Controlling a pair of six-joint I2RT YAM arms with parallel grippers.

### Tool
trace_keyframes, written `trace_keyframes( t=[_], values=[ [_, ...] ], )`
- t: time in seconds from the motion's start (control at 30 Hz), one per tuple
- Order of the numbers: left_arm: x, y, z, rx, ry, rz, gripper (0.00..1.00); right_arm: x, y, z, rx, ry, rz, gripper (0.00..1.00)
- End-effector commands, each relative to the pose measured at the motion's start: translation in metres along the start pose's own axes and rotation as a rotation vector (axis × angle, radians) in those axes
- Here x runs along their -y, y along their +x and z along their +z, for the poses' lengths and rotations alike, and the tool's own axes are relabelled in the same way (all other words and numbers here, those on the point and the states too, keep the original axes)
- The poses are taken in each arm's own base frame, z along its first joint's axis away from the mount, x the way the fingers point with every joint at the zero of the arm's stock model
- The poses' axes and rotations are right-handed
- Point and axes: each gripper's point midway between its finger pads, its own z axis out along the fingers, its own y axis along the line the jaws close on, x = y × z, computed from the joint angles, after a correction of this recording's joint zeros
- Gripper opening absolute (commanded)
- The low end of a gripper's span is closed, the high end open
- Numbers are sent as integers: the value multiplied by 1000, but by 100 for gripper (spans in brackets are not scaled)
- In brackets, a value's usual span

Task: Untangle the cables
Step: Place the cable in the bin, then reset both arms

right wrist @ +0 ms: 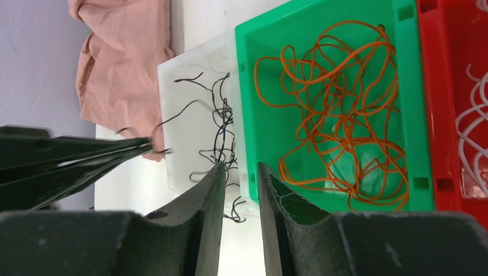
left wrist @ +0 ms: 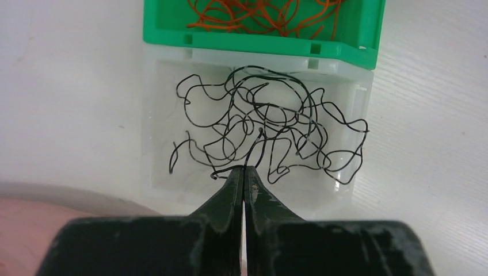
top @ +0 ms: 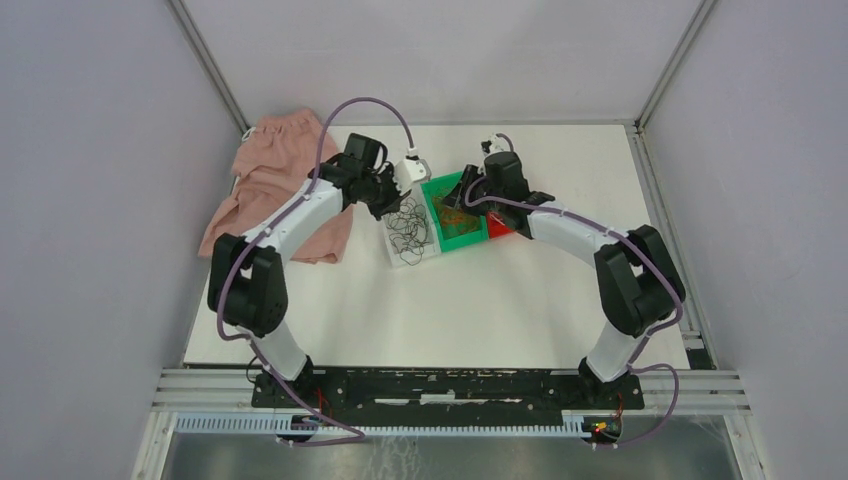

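Black cables (left wrist: 270,112) lie tangled in a clear white bin (left wrist: 161,115), with some loops hanging over its edge. My left gripper (left wrist: 244,171) is shut, its tips pinching one black strand at the near side of the clump. Orange cables (right wrist: 339,115) fill the green bin (right wrist: 411,103) beside it. White cables (right wrist: 475,115) show in the red bin (right wrist: 443,86). My right gripper (right wrist: 240,167) stands partly open over the seam between the clear bin and the green bin, with nothing between its fingers. From above, the left gripper (top: 392,205) and right gripper (top: 462,195) are close together over the bins.
A pink cloth (top: 270,185) lies crumpled at the back left of the white table (top: 450,310), close to the left arm. The three bins stand side by side at the back centre. Grey walls and metal rails close in the table on all sides.
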Motion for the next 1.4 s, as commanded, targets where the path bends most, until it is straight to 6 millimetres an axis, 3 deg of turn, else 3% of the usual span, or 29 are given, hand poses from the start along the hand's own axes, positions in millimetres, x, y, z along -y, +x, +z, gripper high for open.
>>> trace_keyframes(
  t=[0.0,0.13,0.27,0.3,0.37,0.5,0.57,0.8,0.93,1.1,1.2,1.33,1.37],
  values=[
    [-7,0,40,-20,-22,68,3,-18,-31,-31,110,-36,-33,33],
    [-13,19,68,-82,-49,92,3,-9,-37,-48,140,-21,-18,33],
    [-20,24,78,-101,-67,79,4,0,-44,-63,172,-8,-1,33],
    [-21,22,77,-99,-72,76,10,2,-44,-66,176,-4,2,33],
    [-24,15,71,-85,-81,70,31,5,-47,-70,185,0,7,33],
    [-28,-8,46,-33,-99,82,70,8,-52,-75,197,3,14,33],
    [-26,-15,34,-29,-89,89,78,9,-54,-78,202,5,17,33],
    [-29,-35,-2,6,-126,91,85,10,-61,-88,215,10,10,33],
    [-29,-48,-21,21,-125,71,100,12,-65,-94,223,26,-3,35],
    [-34,-55,-48,70,-145,-28,99,25,-75,-108,267,107,-44,60],
    [-47,-52,-70,115,-193,-126,99,40,-80,-122,297,203,-73,75],
    [-70,-44,-111,289,-285,-304,99,70,-90,-160,412,397,-86,81],
    [-73,-34,-116,314,-315,-349,99,82,-91,-172,454,466,-80,82]
  ],
)
